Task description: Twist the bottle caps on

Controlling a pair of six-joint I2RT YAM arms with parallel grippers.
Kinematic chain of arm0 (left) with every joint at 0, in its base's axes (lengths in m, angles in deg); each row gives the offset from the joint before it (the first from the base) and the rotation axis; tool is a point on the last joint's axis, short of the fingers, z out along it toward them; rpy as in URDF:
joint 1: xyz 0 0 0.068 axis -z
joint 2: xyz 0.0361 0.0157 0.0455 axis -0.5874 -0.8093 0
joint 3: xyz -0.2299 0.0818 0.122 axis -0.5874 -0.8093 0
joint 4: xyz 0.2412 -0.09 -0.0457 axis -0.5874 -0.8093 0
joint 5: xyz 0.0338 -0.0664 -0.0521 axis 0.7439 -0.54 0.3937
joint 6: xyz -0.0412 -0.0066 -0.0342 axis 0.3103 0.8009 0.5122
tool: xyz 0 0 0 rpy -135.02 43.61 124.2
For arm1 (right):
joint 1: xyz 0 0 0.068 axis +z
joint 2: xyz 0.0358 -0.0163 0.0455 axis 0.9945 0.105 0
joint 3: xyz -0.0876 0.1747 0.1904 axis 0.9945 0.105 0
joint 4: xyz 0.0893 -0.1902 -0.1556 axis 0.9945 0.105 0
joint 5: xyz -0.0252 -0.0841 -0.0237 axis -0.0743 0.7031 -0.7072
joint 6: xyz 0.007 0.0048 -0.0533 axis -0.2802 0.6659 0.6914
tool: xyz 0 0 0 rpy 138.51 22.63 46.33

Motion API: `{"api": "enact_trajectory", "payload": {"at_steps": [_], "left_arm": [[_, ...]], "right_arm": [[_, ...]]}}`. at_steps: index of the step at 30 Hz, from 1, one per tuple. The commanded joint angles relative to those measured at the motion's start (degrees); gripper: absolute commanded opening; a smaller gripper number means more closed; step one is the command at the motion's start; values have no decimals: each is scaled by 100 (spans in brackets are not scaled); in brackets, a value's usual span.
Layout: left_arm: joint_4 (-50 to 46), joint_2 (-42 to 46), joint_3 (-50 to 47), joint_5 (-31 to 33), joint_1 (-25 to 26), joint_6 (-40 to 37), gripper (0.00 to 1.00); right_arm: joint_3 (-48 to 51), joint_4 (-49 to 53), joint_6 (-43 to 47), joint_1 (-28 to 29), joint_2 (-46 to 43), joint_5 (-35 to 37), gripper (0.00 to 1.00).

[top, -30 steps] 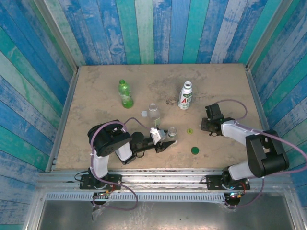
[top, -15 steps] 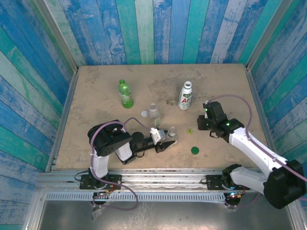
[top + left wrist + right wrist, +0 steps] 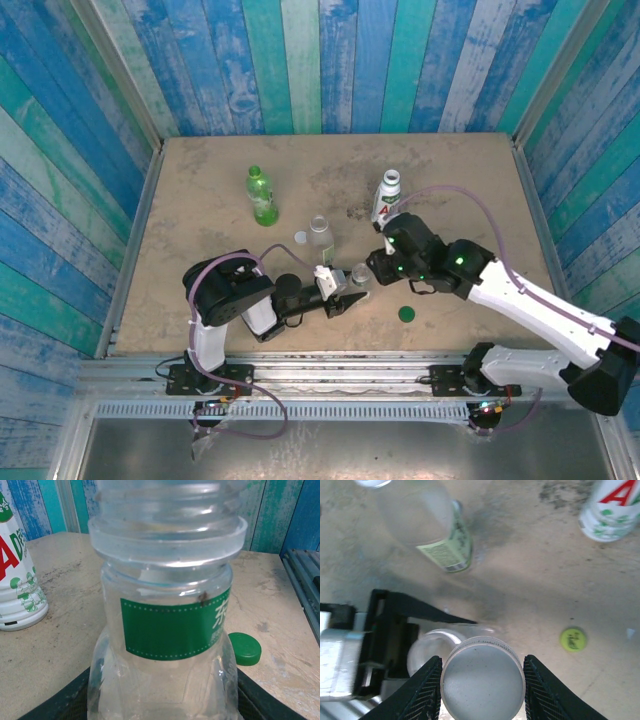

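Note:
My left gripper (image 3: 345, 297) is shut on the short clear bottle (image 3: 358, 274), which stands upright with its mouth uncapped; its green label (image 3: 172, 630) shows close up in the left wrist view, with black fingers (image 3: 55, 707) at its base. My right gripper (image 3: 482, 666) is shut on a white cap (image 3: 482, 682). That cap hangs just above and beside the short bottle's open mouth (image 3: 431, 652). A yellow-green cap (image 3: 573, 639) and a dark green cap (image 3: 407, 314) lie on the table. Another white cap (image 3: 300, 238) lies by the tall clear bottle (image 3: 320, 236).
A green bottle (image 3: 262, 196) stands at the back left and a white labelled bottle (image 3: 387, 200) at the back centre, just behind my right arm. The left gripper's black body (image 3: 390, 630) sits close under the right gripper. Blue plank walls enclose the table (image 3: 200, 280).
My right arm has swung left from the table's right side to above the short clear bottle, carrying the white cap. The left gripper and its bottle have stayed put.

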Motion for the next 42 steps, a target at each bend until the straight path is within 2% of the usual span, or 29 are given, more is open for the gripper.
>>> {"api": "enact_trajectory", "payload": {"at_steps": [1,7,20,34,36,37,42], "left_arm": [[184,116,66,-25,-1,-80,56],[166,114,67,-32,5,-84,55],[108,146,84,-53,0,-47,55],[5,186,117,-79,-2,-63,54],[-4,172,118,-84,0,-69,55],[-6,173,109,-85,1,-78,55],[2,169,96,-84,-2,-88,55]], "right_arm": [[-226,280,-39,246,319,64,44],[-486,495,271,357,777,110,43],[-577,751,909,453,964,-268,44],[-578,951,1085,558,1260,-222,46],[-660,1000,1084,555,1257,-188,50],[-697,985,1063,555,1213,-139,56],[-786,853,1004,556,884,24,65]]}}
